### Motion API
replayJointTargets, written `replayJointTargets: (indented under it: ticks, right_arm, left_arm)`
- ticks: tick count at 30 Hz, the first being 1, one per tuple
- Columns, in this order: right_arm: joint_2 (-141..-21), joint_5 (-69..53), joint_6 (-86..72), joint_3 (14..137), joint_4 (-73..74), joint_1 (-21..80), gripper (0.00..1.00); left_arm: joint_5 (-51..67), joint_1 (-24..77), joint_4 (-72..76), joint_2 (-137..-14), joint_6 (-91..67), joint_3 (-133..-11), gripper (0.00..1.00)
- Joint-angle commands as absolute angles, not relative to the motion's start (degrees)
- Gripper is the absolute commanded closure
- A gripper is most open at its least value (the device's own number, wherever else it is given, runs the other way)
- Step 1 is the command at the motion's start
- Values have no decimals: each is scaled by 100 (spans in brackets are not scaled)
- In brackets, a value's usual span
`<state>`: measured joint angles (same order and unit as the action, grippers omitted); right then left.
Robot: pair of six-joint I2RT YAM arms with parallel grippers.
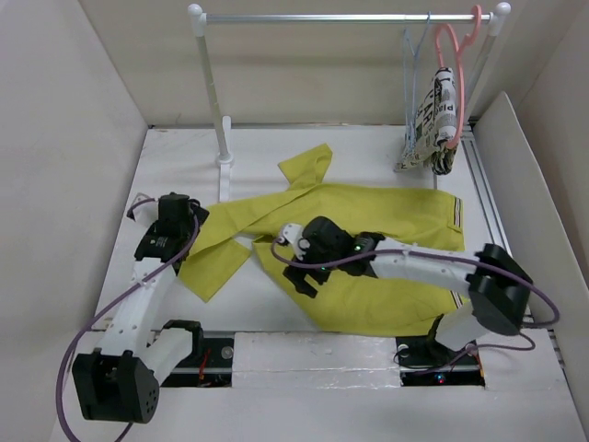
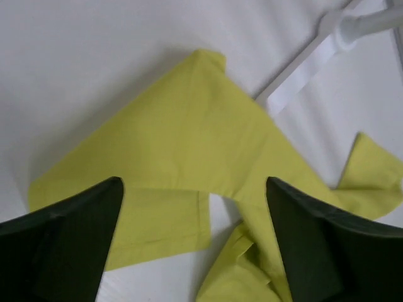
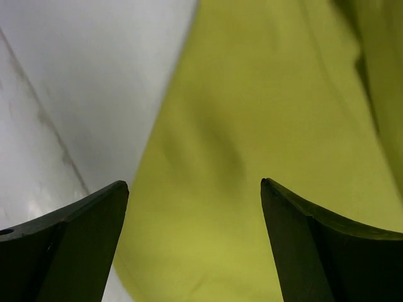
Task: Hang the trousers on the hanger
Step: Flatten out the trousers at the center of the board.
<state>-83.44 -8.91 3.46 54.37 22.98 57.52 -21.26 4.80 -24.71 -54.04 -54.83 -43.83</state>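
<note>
The mustard-yellow trousers (image 1: 386,235) lie spread flat on the white table, waistband with striped trim (image 1: 457,219) at the right and legs running left. My left gripper (image 1: 193,219) is open and empty, hovering over the folded leg end (image 2: 189,126); its midpoint in the left wrist view (image 2: 195,189) is above cloth. My right gripper (image 1: 296,260) is open and empty, just above the trousers near their near-left edge (image 3: 264,126); its midpoint shows in the right wrist view (image 3: 195,185). The pale-blue hanger (image 1: 410,55) hangs on the rail at the back right.
A white clothes rack stands at the back, with its rail (image 1: 350,17), left pole (image 1: 210,83) and foot (image 2: 302,69). A pink hanger (image 1: 453,51) bears a black-and-white printed cloth (image 1: 437,120) beside the blue hanger. Beige walls enclose the table.
</note>
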Motion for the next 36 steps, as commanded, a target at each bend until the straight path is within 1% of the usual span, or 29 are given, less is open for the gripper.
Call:
replayJointTargets:
  ticks: [1, 2, 3, 4, 5, 6, 7, 9, 12, 13, 15, 16, 17, 18, 19, 20, 21, 22, 23, 24, 25, 26, 27, 29, 30, 32, 35, 36]
  right_arm:
    - [-9112, -625, 528, 6247, 1319, 5844, 9]
    - [-9558, -467, 519, 6545, 1214, 5845, 10]
    - [-9562, -422, 519, 6722, 1195, 5845, 10]
    - [-10058, -413, 553, 6915, 1213, 5845, 12]
    - [-10307, -544, 597, 7117, 1239, 5845, 12]
    - [-11171, -519, 650, 7798, 1387, 5993, 13]
    - [-11180, -519, 650, 7805, 1389, 5994, 13]
    - [-11460, -370, 650, 8119, 1537, 6178, 13]
    - [-11584, -63, 397, 8139, 1521, 6311, 14]
    - [-11601, 182, 326, 8086, 1538, 6311, 34]
    - [-11602, 719, 177, 8033, 1660, 6311, 65]
    - [-11602, 877, 158, 7990, 1731, 6311, 91]
    - [-11454, 1044, 176, 7937, 1775, 6311, 100]
    - [-11313, 1028, 271, 7858, 1758, 6311, 100]
    - [-11094, 941, 359, 7710, 1688, 6311, 100]
    - [-10796, 662, 482, 7273, 1540, 6311, 100]
    - [-10062, 494, 744, 7016, 1251, 6371, 100]
    - [-9698, 275, 886, 6796, 1196, 6424, 100]
    - [-9346, -163, 1009, 6472, 1204, 6425, 100]
    - [-8716, -358, 1280, 6373, 1491, 6425, 100]
    - [-8432, -700, 1483, 6294, 1668, 6425, 100]
    - [-8194, -1312, 1677, 6258, 1914, 6425, 100]
    - [-7939, -1553, 1948, 6188, 2360, 6425, 100]
    - [-7201, -2229, 2022, 6047, 2618, 6477, 100]
    - [-7016, -2328, 2039, 6064, 3002, 6478, 100]
    - [-6444, -2513, 2039, 6117, 3312, 6478, 100]
    - [-5856, -2969, 1978, 5959, 3217, 6259, 100]
    - [-5749, -3145, 1925, 5924, 3156, 6040, 100]
  left_arm:
    - [-1626, 492, -2954, -5459, -5800, -3852, 1]
    - [-1661, 492, -2788, -5371, -5975, -3658, 1]
    - [-1661, 492, -2708, -5370, -5977, -3656, 1]
    - [-1731, 492, -2594, -5335, -6107, -3500, 1]
    - [-1758, 492, -2471, -5370, -6178, -3437, 1]
    - [-1967, 492, -2183, -5823, -6353, -3376, 1]
    - [-1969, 492, -2180, -5827, -6354, -3375, 1]
    - [-2117, 492, -2101, -6334, -6433, -3436, 1]
    - [-2582, 492, -2014, -6801, -6460, -3603, 2]
    - [-2671, 492, -1908, -6881, -6416, -3638, 6]
    - [-2847, 492, -1680, -7170, -6337, -3691, 13]
    - [-2909, 492, -1609, -7285, -6302, -3726, 19]
    - [-2953, 492, -1547, -7408, -6302, -3735, 28]
    - [-3005, 492, -1495, -7627, -6319, -3761, 41]
    - [-3023, 440, -1451, -7716, -6276, -3831, 71]
    - [-3050, 439, -1363, -7804, -6188, -3867, 82]
    - [-3093, 439, -1388, -7935, -6048, -3945, 93]
    - [-3250, 439, -1450, -7971, -5986, -4181, 100]
    - [-3322, 439, -1476, -7980, -5864, -4297, 100]
    - [-3435, 439, -1624, -7902, -5671, -4454, 100]
    - [-3471, 439, -1730, -7814, -5538, -4848, 100]
    - [-3524, 500, -1801, -7666, -5415, -5026, 100]
    - [-3638, 501, -1863, -7264, -5301, -5219, 100]
    - [-3656, 598, -1567, -6823, -4774, -5641, 100]
    - [-3595, 659, -1460, -6411, -4564, -5738, 100]
    - [-3438, 659, -1546, -6206, -4395, -6072, 100]
    - [-3339, 729, -1827, -6196, -4228, -6888, 100]
    - [-3305, 729, -1967, -6301, -4210, -7143, 100]
